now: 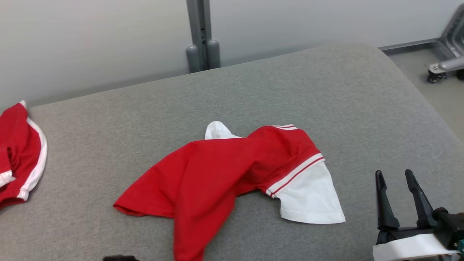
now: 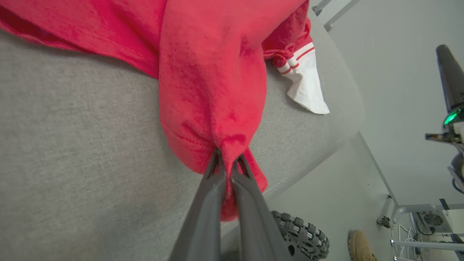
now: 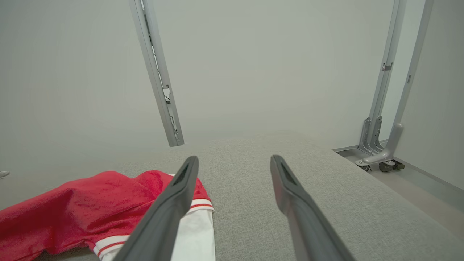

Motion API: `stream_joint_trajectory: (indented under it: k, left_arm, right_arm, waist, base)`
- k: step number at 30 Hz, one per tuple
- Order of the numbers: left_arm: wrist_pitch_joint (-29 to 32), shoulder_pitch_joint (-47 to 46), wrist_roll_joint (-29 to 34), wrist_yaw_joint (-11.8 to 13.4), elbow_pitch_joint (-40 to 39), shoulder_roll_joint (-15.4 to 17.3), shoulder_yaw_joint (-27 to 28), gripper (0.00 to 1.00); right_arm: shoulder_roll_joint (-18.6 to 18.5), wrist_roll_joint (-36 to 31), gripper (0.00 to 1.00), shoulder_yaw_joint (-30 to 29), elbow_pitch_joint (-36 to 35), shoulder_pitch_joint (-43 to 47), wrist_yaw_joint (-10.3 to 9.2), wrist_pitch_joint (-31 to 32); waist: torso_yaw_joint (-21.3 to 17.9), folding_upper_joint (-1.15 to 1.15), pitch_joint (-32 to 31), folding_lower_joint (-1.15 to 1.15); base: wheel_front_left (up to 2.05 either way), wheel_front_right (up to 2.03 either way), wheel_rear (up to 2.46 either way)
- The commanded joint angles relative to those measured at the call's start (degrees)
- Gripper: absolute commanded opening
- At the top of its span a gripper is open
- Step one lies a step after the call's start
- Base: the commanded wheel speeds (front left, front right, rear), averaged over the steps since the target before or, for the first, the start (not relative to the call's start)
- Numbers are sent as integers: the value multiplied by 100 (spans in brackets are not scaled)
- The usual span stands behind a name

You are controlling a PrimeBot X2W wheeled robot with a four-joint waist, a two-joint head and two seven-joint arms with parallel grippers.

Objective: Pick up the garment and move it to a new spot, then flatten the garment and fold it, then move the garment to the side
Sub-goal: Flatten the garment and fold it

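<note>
Closest, my left claw (image 2: pixel 226 158) is clamped tight on the red garment (image 1: pixel 217 174), which sprawls mid-way across the grey surface (image 1: pixel 326 90). My right claw (image 1: pixel 394 175) gapes empty at the surface's near right. Release step (I judge): next, let the cloth go.

No writing, label, brand or number could be read in any view. The garment (image 1: pixel 217 170) carried only plain red cloth, white panels and red-and-white stripes, none of it forming a legible mark.
</note>
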Motion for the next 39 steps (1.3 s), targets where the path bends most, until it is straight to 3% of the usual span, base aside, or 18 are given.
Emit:
stream_joint_trajectory:
  k: [1,6,7,8,11,15,18,21,26,32,39]
  left_arm:
    - [-10,-58,-60,-182,199,-82,-128,0]
    - [-179,-317,-104,-496,1075,-529,-456,0]
    - [-285,-385,-16,-513,1236,-586,-478,34]
    - [-393,-430,6,-525,1380,-688,-480,100]
    - [-571,-533,-45,-650,1641,-823,-476,100]
    - [-828,-463,-199,-777,1513,-759,-222,100]
    - [-1259,-381,-67,-620,1248,-612,159,100]
    - [-1788,-430,281,-296,1057,-529,498,100]
    - [-2500,-491,624,-47,977,-654,750,100]
    - [-2954,-483,1578,206,1312,-774,975,100]
    - [-2967,-298,2767,-76,1460,-1317,1782,100]
  right_arm:
    - [-20,-15,100,8,9,17,11,-30]
    - [-24,-51,100,84,42,-27,11,-30]
    - [-24,-56,100,96,45,-38,11,-30]
    - [-23,-67,100,107,49,-45,11,-30]
    - [-25,-83,100,117,58,-38,11,-30]
    - [-24,-124,100,102,66,55,11,-30]
    - [-24,-188,100,52,25,115,11,-30]
    - [-24,-277,100,-34,-78,179,11,-30]
    - [-24,-427,100,-127,-253,196,11,-30]
    - [-75,-613,100,-275,-486,287,11,-30]
    - [-146,-746,100,-224,-188,480,8,-30]
  waist:
    - [148,0,-6,0]
    - [364,0,-46,0]
    - [394,0,-48,0]
    - [422,0,-51,0]
    - [472,0,-71,0]
    - [501,0,-155,0]
    - [513,0,-218,0]
    - [535,0,-279,0]
    - [522,0,-354,0]
    - [469,0,-418,0]
    - [601,0,-475,0]
  base:
    - [0,0,0]
    - [0,0,0]
    - [0,0,0]
    - [0,0,0]
    - [0,0,0]
    - [0,0,0]
    - [0,0,0]
    - [0,0,0]
    - [0,0,0]
    - [0,0,0]
    - [0,0,0]
